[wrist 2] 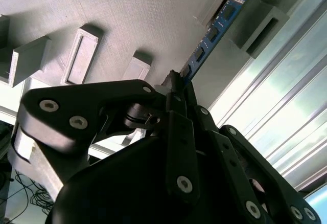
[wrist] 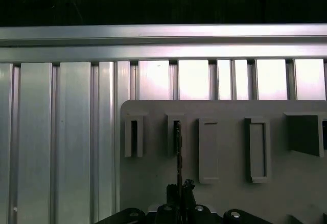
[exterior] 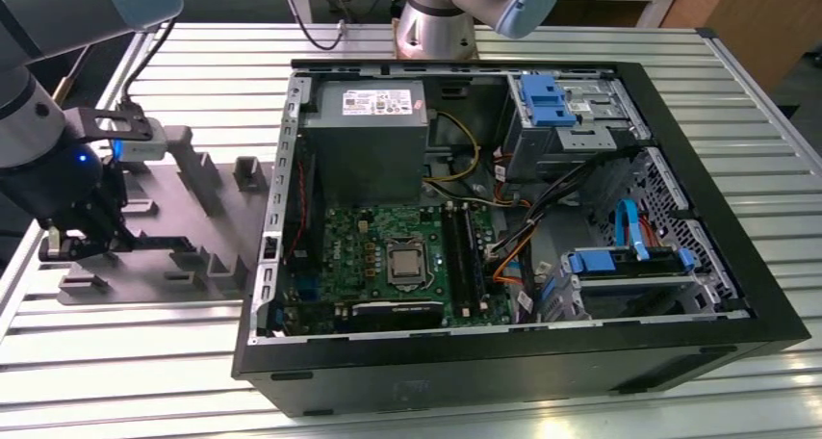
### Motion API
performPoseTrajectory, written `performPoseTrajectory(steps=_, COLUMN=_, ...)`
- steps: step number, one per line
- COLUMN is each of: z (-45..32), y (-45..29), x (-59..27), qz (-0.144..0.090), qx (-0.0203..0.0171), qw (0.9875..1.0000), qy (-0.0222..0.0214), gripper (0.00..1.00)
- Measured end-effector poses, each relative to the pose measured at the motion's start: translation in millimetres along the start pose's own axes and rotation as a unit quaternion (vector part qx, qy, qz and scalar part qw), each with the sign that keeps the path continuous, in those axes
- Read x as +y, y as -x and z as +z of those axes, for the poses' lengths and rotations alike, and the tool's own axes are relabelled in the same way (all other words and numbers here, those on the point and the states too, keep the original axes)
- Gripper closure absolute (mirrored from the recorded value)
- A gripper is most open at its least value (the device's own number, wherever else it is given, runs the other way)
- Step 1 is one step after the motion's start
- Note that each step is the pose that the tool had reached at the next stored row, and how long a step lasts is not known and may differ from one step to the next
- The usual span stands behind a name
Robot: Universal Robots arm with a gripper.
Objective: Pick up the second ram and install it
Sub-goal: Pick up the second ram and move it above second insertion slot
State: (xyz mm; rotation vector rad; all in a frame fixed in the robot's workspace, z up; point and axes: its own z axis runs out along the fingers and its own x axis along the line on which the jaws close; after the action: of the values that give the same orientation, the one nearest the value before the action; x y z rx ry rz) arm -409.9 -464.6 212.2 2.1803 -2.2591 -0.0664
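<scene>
Between the jaws, which were pinched together on its near end, sat the second ram (wrist 2: 210, 37), a thin, flat blue-green circuit board lined with dark chips. In the second wrist view the black linked fingers (wrist 2: 180, 132) met on either face of the stick. The board ran away from them on its long edge, its far end lying between two raised blocks of the grey plastic tray (wrist 2: 127, 14). Whether that end rested in its slot or hung clear of it could not be told. In the first wrist view the second ram (wrist: 178, 152) appeared edge-on as a thin dark line. It ran from the fingertips toward one of the slotted blocks on the tray (wrist: 148, 183), with more rectangular blocks in a row beside it.

Beneath the tray lay the ribbed aluminium bench (wrist: 61, 132). In the exterior view the black-and-grey robot arm (exterior: 38, 160) stood over the tray (exterior: 161, 222) at the exterior view's left, its wrist pointed down. Just beside the tray, toward the exterior view's right, a black tower computer case (exterior: 514, 367) lay open on its side on the bench (exterior: 129, 362). Inside it were a green motherboard (exterior: 366, 242) with a silver processor (exterior: 408, 263) and long black memory slots (exterior: 465, 256) next to the processor. A grey power supply box (exterior: 366, 131) and blue drive brackets (exterior: 546, 97) sat in the case as well.
</scene>
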Motion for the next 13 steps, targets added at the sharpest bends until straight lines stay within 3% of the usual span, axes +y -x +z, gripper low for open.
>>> performPoseTrajectory(steps=5, z=-2.4, y=0.0, x=0.1, qz=0.0, qx=0.0001, qw=1.0, qy=0.0002, gripper=0.86)
performPoseTrajectory(steps=13, z=-15.0, y=0.4, x=0.5, qz=0.0, qx=0.0001, qw=1.0, qy=0.0, gripper=0.86)
